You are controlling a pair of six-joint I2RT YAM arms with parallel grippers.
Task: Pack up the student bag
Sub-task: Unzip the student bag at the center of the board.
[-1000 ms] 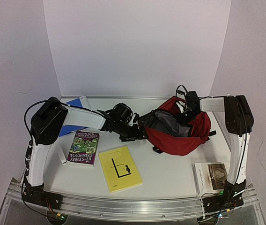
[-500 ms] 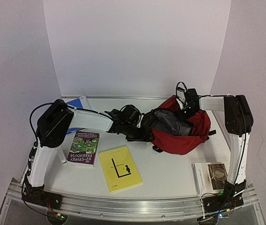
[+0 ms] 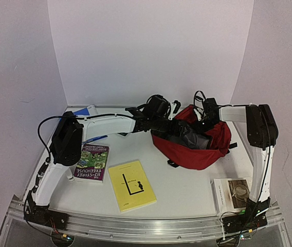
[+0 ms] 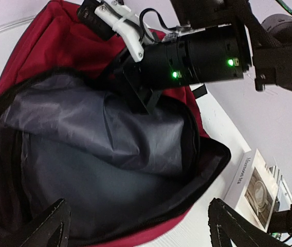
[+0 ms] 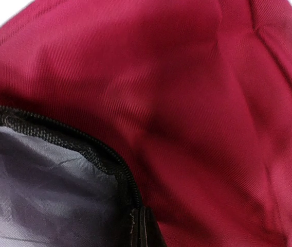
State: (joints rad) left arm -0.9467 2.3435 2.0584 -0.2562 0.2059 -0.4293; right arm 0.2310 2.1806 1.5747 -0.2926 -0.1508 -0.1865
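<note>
Two arms meet at the dark red bag, which lies right of centre on the white table, its mouth gaping toward the left of the overhead view and showing blue-grey lining. The left claw reaches in from the left and hangs over that mouth. In its own camera we see its fingers at the two lower corners of the frame, spread wide with nothing between them and the lining filling the space below.

The right claw comes in from the upper right of the overhead view and sits on the far rim of the bag. The left wrist camera shows it in the upper middle of the frame, closed on the black-trimmed edge of the opening and holding that edge up. The right wrist camera is pressed close against the bag: red cloth fills most of the frame, and the black zipper trim curves across the lower left with lining beneath it. The claw's own closed fingertips show at the bottom centre, at the end of the trim.

Three books lie on the table apart from the bag: a purple book at lower left, a yellow book just right of it, and a white book at lower right, near the right arm's base. The white book also shows at the lower right of the left wrist view.
</note>
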